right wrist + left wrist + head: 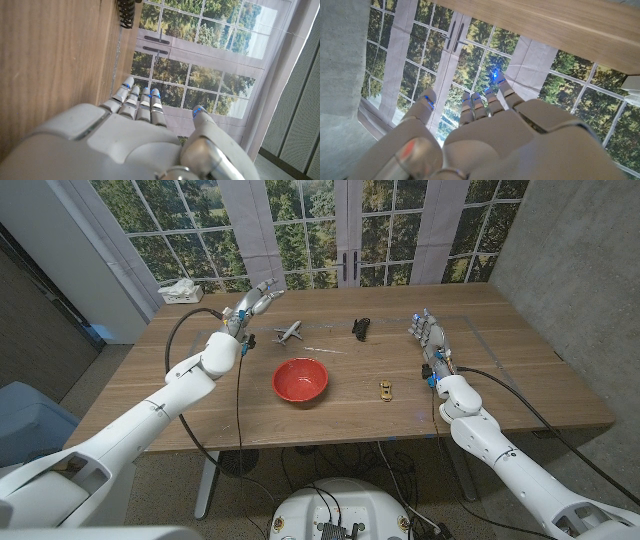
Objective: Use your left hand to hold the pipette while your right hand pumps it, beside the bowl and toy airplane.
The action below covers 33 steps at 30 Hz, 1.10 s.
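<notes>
A red bowl (300, 379) sits in the middle of the wooden table (520, 395). Just behind it stands a grey toy airplane (289, 333). Between them lies a thin clear stick (322, 349), which looks like the pipette. My left hand (250, 308) is raised over the table's far left, left of the airplane, fingers apart and holding nothing. In the left wrist view its fingers (490, 102) reach toward the window. My right hand (428, 335) stands at the right side, fingers straight, nothing in it. The right wrist view shows those fingers (137, 100) beside the tabletop.
A black ribbed object (361, 328) lies behind the bowl to the right, also seen as the black ribbed object (127, 10). A small brass piece (386, 390) lies right of the bowl. A tissue box (180, 290) sits on the table's far left corner. Cables (237, 410) trail along both arms.
</notes>
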Motion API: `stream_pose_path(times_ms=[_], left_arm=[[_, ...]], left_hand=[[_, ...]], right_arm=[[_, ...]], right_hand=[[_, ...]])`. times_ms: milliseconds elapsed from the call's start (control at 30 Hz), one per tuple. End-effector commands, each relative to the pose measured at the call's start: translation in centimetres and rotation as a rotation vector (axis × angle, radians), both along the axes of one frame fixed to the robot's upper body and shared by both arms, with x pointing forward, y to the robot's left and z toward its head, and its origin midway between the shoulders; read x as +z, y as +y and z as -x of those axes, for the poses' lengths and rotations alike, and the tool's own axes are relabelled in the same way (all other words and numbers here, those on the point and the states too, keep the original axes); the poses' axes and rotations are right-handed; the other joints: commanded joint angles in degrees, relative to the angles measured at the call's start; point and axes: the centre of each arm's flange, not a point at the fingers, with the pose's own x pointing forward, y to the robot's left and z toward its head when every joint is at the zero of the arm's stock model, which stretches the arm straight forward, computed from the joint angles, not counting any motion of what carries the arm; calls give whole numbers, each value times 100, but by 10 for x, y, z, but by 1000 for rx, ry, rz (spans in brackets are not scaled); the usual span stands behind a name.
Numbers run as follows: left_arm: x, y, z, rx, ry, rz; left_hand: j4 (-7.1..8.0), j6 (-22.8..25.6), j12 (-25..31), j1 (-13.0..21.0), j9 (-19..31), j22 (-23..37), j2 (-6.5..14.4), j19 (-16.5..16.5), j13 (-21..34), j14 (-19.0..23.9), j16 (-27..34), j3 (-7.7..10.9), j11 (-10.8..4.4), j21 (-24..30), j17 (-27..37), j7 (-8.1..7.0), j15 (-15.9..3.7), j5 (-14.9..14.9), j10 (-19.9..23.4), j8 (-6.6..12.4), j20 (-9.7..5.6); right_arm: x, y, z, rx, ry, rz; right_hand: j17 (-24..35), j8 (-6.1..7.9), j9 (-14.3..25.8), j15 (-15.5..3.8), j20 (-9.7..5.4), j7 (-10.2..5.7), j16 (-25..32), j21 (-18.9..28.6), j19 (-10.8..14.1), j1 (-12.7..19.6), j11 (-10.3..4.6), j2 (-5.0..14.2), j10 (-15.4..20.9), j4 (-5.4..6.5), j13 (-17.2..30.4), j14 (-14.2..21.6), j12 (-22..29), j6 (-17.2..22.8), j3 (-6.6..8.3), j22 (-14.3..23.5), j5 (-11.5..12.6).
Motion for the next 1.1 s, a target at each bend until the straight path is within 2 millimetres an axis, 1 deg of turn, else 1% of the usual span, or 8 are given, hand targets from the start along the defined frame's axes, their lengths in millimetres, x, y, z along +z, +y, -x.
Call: stream_pose_path(times_ms=[33, 100, 200, 333, 667, 700, 767, 1100], left_arm=[[17, -12, 7, 64, -7, -141], [19, -14, 8, 73, 2, -163], [21, -17, 9, 95, 5, -194], [25, -20, 11, 114, 4, -235], [35, -33, 22, 199, 12, -375], [36, -35, 23, 202, 20, -389], [39, -37, 24, 207, 37, -413], [50, -48, 27, 250, 79, -511]], left_hand=[[-100, 114, 27, 77, 22, 16, -27, 99, 33, 47, -12, -4, -24, -53, 15, -37, -68, -26, 130, 32, -3], [-178, 180, 34, 115, 23, 15, -57, 159, 34, 134, 11, -18, -44, -67, 16, -22, -95, -41, 199, 39, -6], [-235, 235, 33, 151, 25, 15, -74, 192, 36, 189, 20, -25, -93, -84, 18, -38, -123, -51, 241, 45, -8], [-277, 263, 32, 179, 26, 15, -91, 190, 38, 243, 30, -30, -98, -108, 19, -55, -137, -59, 272, 45, -16], [-382, 432, 11, 287, 31, 15, -134, 184, 42, 330, 26, -31, -107, -185, 25, -181, -179, -83, 320, 78, 3], [-411, 417, -1, 328, 32, 14, -148, 186, 44, 330, 20, -23, -114, -201, 26, -245, -183, -86, 308, 71, 5], [-458, 399, -29, 410, 34, 14, -189, 178, 46, 298, -1, -13, -126, -235, 28, -278, -175, -95, 264, 67, 6], [-502, 591, -12, 692, 39, 16, -324, 202, 51, 325, 0, 11, -148, -333, 33, -333, -168, -100, 374, 138, 46]], right_arm=[[-5, -1, 1, 3, 4, -8], [-6, -1, 2, 6, 3, -11], [-7, -3, 4, 2, 7, -12], [-9, -4, 7, 0, 7, -16], [-13, -7, 17, -12, -3, -19], [-13, -7, 18, -12, -2, -20], [-15, -8, 19, -11, 0, -20], [-17, -9, 27, 6, -7, -25]], right_hand=[[12, 8, 14, 10, -11, 34, 45, -18, 63, 42, 36, 3, 40, -50, 7, 41, 34, 6, 15, 29, -24], [11, 7, 15, 15, -12, 37, 45, -26, 67, 41, 39, 4, 44, -55, 7, 38, 34, 5, 15, 30, -26], [9, 10, 15, 17, -6, 43, 47, -35, 72, 39, 38, 4, 55, -60, 7, 37, 38, 15, 13, 30, -28], [6, 10, 16, 20, 2, 47, 48, -55, 75, 34, 42, 5, 62, -69, 8, 30, 39, 21, 11, 31, -32], [0, 12, 18, 30, 15, 64, 55, -102, 91, 15, 62, 7, 70, -86, 9, 24, 38, 40, 2, 32, -40], [-1, 14, 18, 37, 15, 61, 57, -105, 93, 14, 59, 7, 72, -88, 9, 25, 38, 44, 1, 32, -40], [-2, 12, 18, 36, 18, 60, 58, -115, 97, 9, 57, 7, 73, -91, 10, 22, 38, 42, -1, 33, -41], [-11, 10, 19, 51, 31, 65, 58, -154, 112, 0, 77, -1, 80, -114, 10, 10, 37, 47, -8, 34, -45]])
